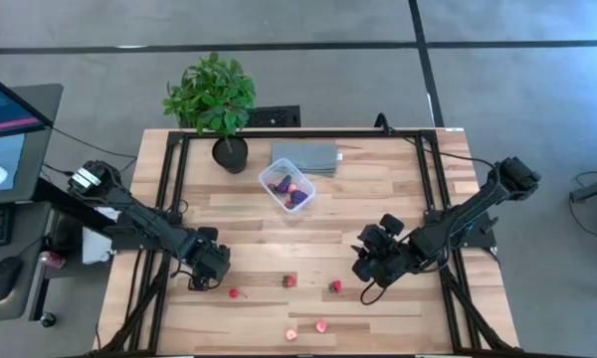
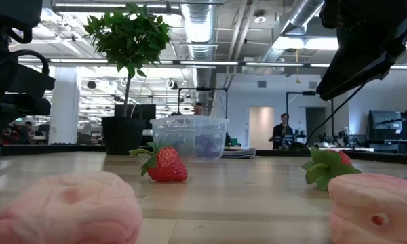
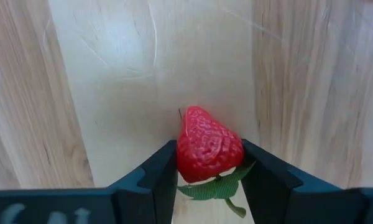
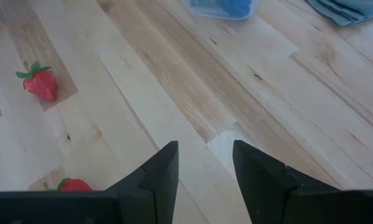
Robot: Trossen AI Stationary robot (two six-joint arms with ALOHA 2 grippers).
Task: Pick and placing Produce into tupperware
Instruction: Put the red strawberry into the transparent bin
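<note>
My left gripper (image 1: 224, 283) is near the table's front left and is shut on a red toy strawberry (image 3: 208, 146). My right gripper (image 1: 366, 270) hangs open and empty over the front right, and it also shows in the right wrist view (image 4: 205, 152). The clear tupperware (image 1: 287, 186) stands mid-table toward the far side with purple and red pieces inside. Two more strawberries (image 1: 289, 280) (image 1: 335, 286) lie on the table between my grippers. Two pale pink pieces (image 1: 291, 334) (image 1: 321, 325) lie near the front edge. My left gripper pinches the strawberry by its two sides (image 3: 185, 155), one finger on each, at the wide leafy end. The green leaves (image 3: 214, 188) lie back between the fingers and the red tip points away from them. The fingers point straight down at the table. I cannot tell whether the berry is off the wood.
A potted green plant (image 1: 214, 99) stands at the far left edge and a folded grey cloth (image 1: 306, 156) lies behind the tupperware. Black frame rails run along the table's left, right and far sides. Bare wood lies between the loose fruit and the tupperware.
</note>
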